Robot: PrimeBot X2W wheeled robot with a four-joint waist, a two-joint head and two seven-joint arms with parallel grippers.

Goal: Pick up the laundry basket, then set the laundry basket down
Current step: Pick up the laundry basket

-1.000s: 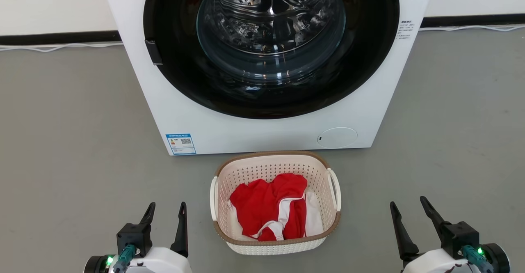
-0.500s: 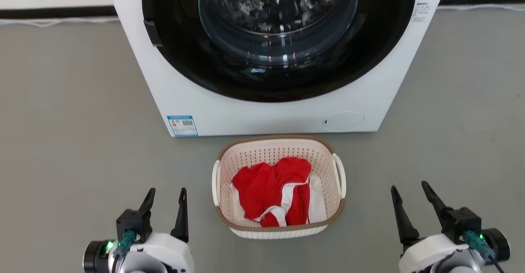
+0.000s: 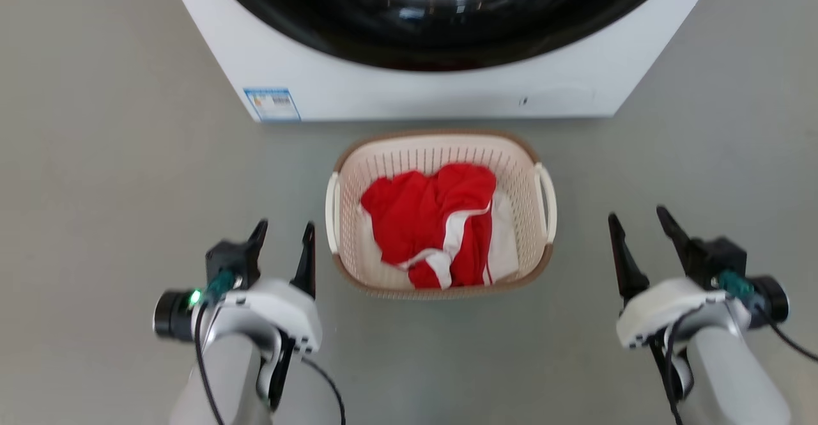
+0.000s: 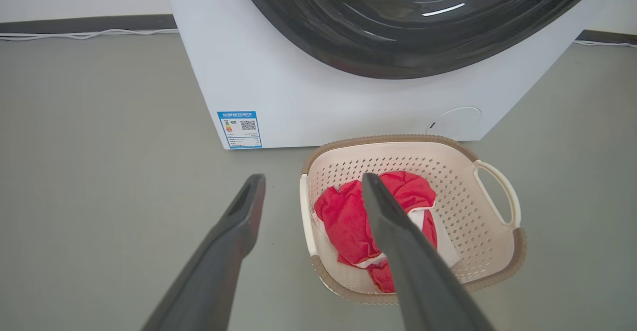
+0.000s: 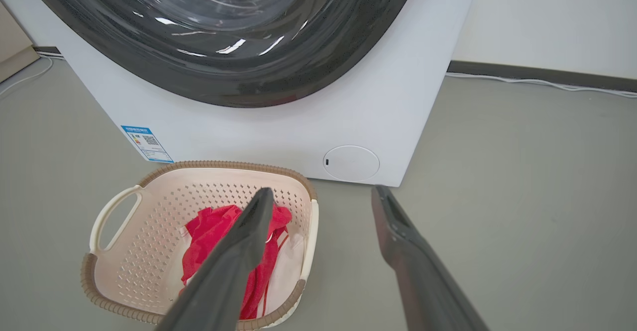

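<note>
The laundry basket [image 3: 441, 150] is sitting on the floor [image 3: 96, 156] right in front of the washer [image 3: 415, 92], close to its front panel but not touching it as far as I can tell. Nothing's lifted yet, so I'd call this the approach before the pick.

Left gripper [image 3: 285, 227] hangs just beside the basket's left handle [image 3: 331, 204], fingers spread apart and holding nothing. Right gripper [image 3: 638, 215] is further out from the right handle [image 3: 548, 201], fingers also parted and empty.

Handling-wise, it's thin perforated plastic with a red garment [image 3: 428, 214] inside and maybe something white underneath. The head view is a bit smeary, so I won't swear to that. Should be light. The walls will probably flex if squeezed, so I wouldn't pinch the sides. The two loop handles are the obvious spot: one finger through each loop, or clamp the brown rim [image 3: 447, 292] near them. Lift both sides evenly or it tips and dumps the clothes. The plastic looks smooth, so a shallow hold could slip.
</note>
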